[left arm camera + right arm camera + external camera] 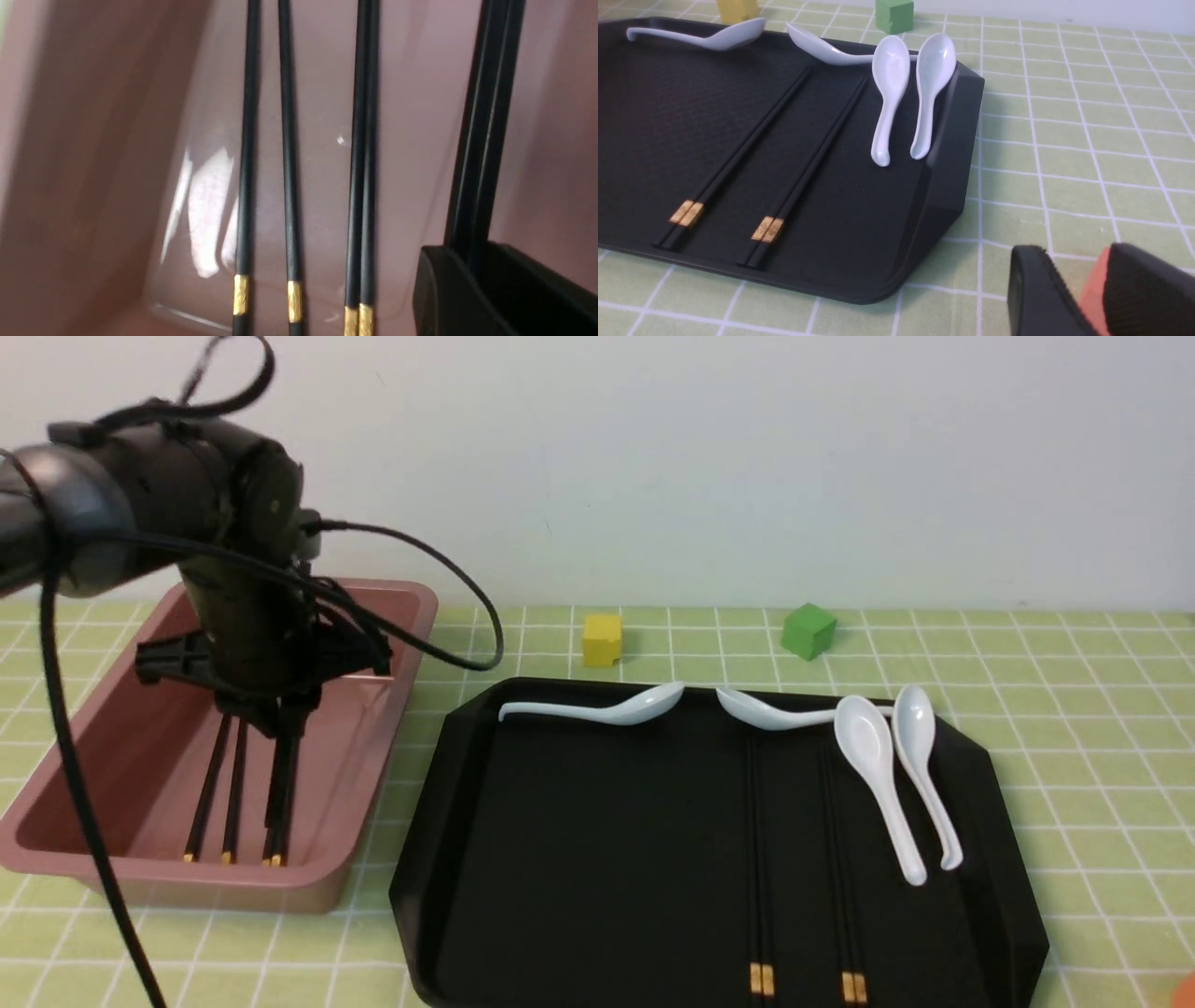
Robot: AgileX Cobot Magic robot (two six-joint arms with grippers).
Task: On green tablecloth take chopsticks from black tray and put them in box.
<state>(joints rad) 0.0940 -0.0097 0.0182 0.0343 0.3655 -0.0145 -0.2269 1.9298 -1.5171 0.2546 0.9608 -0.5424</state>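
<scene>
Nearest, low at the robot's right, the right gripper point(1078, 266) shows only in its own wrist view, where something orange sits between its black fingers; whether it grips that I cannot tell. Beyond it on the green tablecloth point(1074, 728) lies the black tray point(597, 821) with two pairs of chopsticks point(758, 859), gold bands at the near rim. The front view gives little more than those bands, black on black, while the right wrist view shows both pairs full length, parallel and apart, the outer one just beside a white spoon point(873, 756); a grab there could knock the spoon. To the left, four sticks lie in the box point(369, 775). The left gripper point(280, 714) hangs low inside it, and only the left wrist view shows it closed on a further pair point(481, 140), which the front view blurs into the others. Let go unevenly, that pair could land crossed over them. Farthest stand a yellow cube point(602, 639) and green cube point(808, 630).
</scene>
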